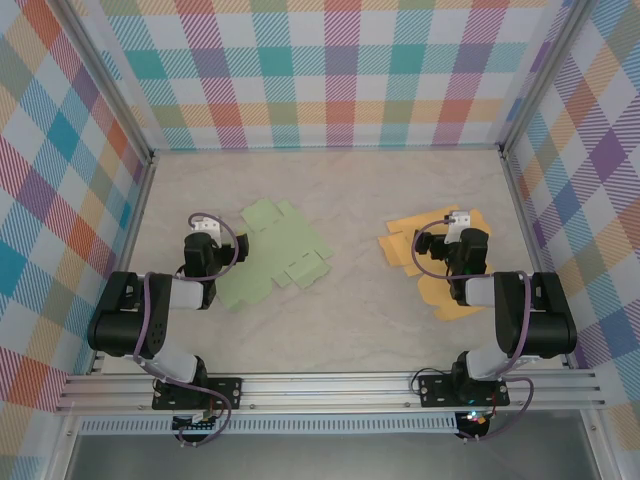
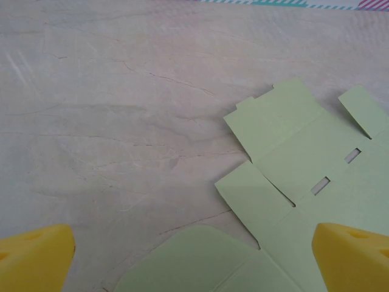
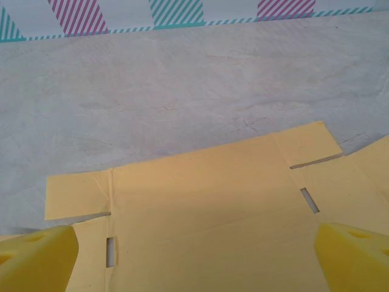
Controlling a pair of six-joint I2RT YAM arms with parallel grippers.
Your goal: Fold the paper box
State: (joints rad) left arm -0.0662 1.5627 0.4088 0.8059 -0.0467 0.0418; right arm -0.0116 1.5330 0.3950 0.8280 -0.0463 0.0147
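Observation:
Two flat, unfolded paper box blanks lie on the table. The green paper box [image 1: 275, 255] is at the left, with its flaps and slots spread out [image 2: 304, 158]. The orange paper box [image 1: 408, 246] is at the right, and its panel with slots lies flat under my right wrist [image 3: 206, 201]. My left gripper [image 1: 206, 240] hovers at the green sheet's left edge, open [image 2: 194, 261], its yellow fingertips [image 2: 36, 255] wide apart and holding nothing. My right gripper [image 1: 455, 238] hovers over the orange sheet, open [image 3: 194, 255], fingertips [image 3: 352, 255] spread and empty.
The pale marbled table [image 1: 350, 190] is closed in by checked walls [image 1: 330, 70] at the back and on both sides. A metal rail [image 1: 330, 390] carrying the arm bases runs along the near edge. Bare table separates the two sheets.

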